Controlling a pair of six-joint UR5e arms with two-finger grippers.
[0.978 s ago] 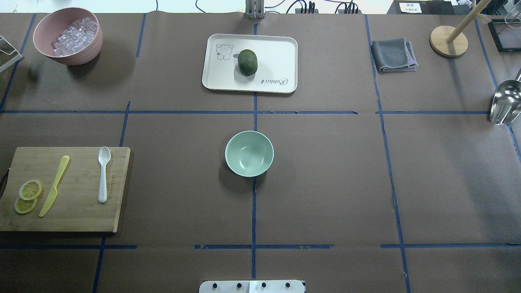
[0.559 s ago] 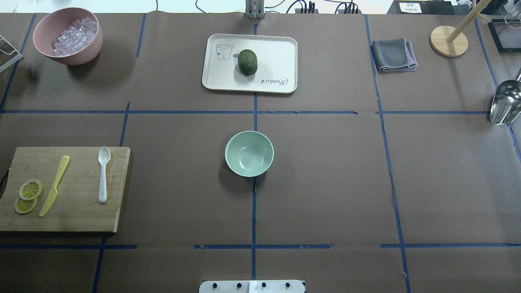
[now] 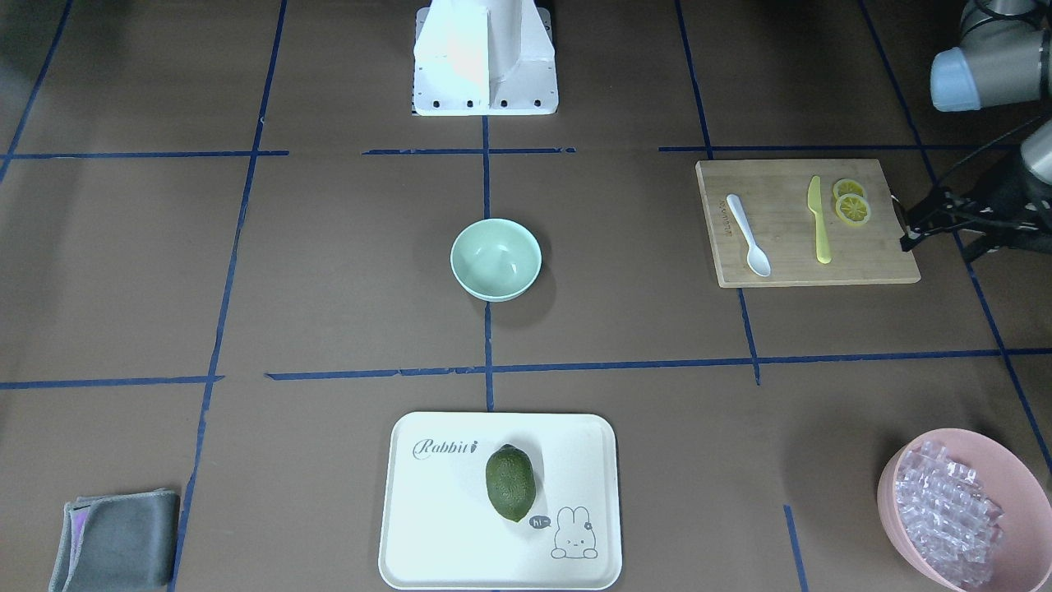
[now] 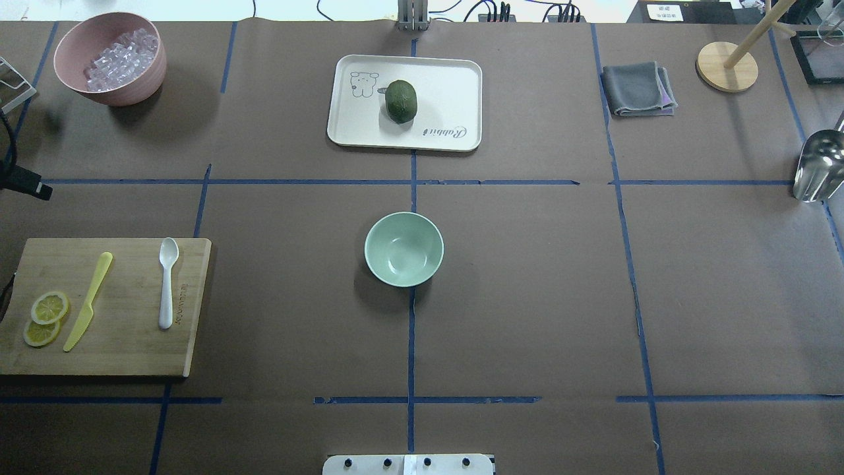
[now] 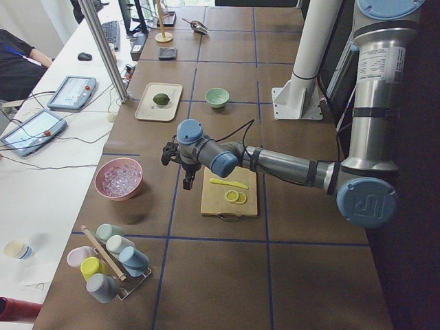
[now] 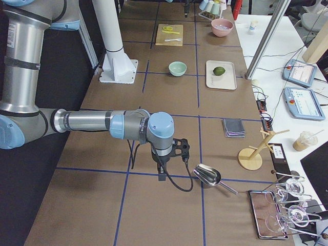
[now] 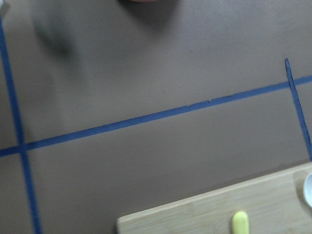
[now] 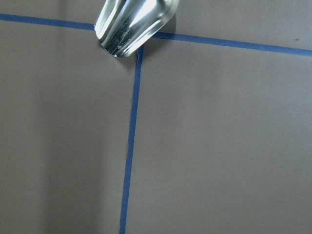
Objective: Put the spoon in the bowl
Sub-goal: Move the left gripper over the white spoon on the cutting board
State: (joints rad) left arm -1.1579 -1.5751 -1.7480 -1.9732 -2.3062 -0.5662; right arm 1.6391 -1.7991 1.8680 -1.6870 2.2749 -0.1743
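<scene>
The white spoon [image 4: 166, 284] lies on the wooden cutting board [image 4: 125, 343] at the table's left, scoop pointing away from the robot; it also shows in the front view [image 3: 746, 234]. The mint-green bowl [image 4: 403, 249] stands empty at the table's centre. My left gripper [image 4: 33, 188] is just inside the left edge, beyond the board and well left of the spoon; it is wide open. It hangs above the table in the left side view [image 5: 187, 180]. My right gripper [image 6: 163, 174] shows only in the right side view, near a metal scoop; it is wide open.
A yellow knife [image 4: 88, 303] and lemon slices [image 4: 46, 310] share the board. A pink bowl [image 4: 125, 92] of clear pieces stands far left. A white tray [image 4: 448, 86] holds a green fruit [image 4: 401, 101]. A grey cloth [image 4: 638, 89], wooden stand [image 4: 725, 66] and metal scoop [image 4: 817, 165] sit right.
A black tip of my left gripper has come into the overhead view at the left edge. The spoon, the bowl and the other objects have not moved.
</scene>
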